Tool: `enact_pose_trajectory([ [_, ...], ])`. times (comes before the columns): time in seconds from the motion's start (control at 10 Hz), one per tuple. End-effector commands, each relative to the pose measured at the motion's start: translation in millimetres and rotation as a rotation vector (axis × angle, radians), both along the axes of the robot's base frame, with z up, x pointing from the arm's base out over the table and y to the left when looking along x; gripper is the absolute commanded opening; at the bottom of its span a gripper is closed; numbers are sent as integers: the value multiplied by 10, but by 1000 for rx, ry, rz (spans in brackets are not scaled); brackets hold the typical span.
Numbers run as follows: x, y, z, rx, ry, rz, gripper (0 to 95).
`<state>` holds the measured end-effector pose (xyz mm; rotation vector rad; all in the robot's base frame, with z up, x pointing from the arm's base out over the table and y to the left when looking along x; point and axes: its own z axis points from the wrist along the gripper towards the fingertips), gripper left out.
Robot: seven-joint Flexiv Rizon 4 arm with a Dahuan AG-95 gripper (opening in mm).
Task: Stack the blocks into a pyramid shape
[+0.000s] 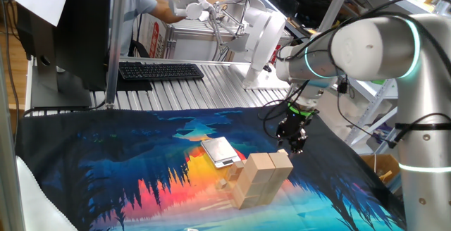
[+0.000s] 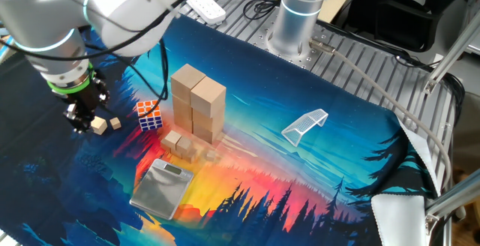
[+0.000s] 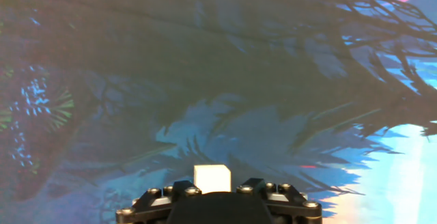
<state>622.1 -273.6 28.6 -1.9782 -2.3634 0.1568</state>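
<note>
Several large pale wooden blocks (image 2: 197, 100) stand stacked near the middle of the printed cloth, also seen as the stack (image 1: 261, 178). A few smaller blocks (image 2: 178, 142) lie at its foot. My gripper (image 2: 81, 122) hangs low over the cloth's far left, well away from the stack. It is open, and a small cube (image 3: 212, 177) shows between the jaws of the gripper (image 3: 214, 185) with room on either side. That cube (image 2: 99, 126) rests on the cloth beside the fingers, and a second small cube (image 2: 115, 123) lies just past it.
A Rubik's cube (image 2: 150, 115) sits between my gripper and the stack. A flat silver scale (image 2: 161, 188) lies in front of the stack, and a white mesh piece (image 2: 306, 124) lies to its right. A keyboard (image 1: 161, 70) rests beyond the cloth.
</note>
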Motion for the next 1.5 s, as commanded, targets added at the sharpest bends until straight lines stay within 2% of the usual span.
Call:
enact_pose_trajectory([
  [0.1,1,18,-6,-8,-9,-4,570],
  [0.5,17,4,-43,-2,-9,10,570],
  [0.8,49,-3,-118,-4,-18,10,570],
  [0.9,51,-2,-123,-4,-19,12,380],
  [1.1,49,-2,-124,-1,-21,18,380],
  [1.3,45,-1,-126,-1,-26,27,0],
  [1.5,39,1,-125,0,-25,32,0],
])
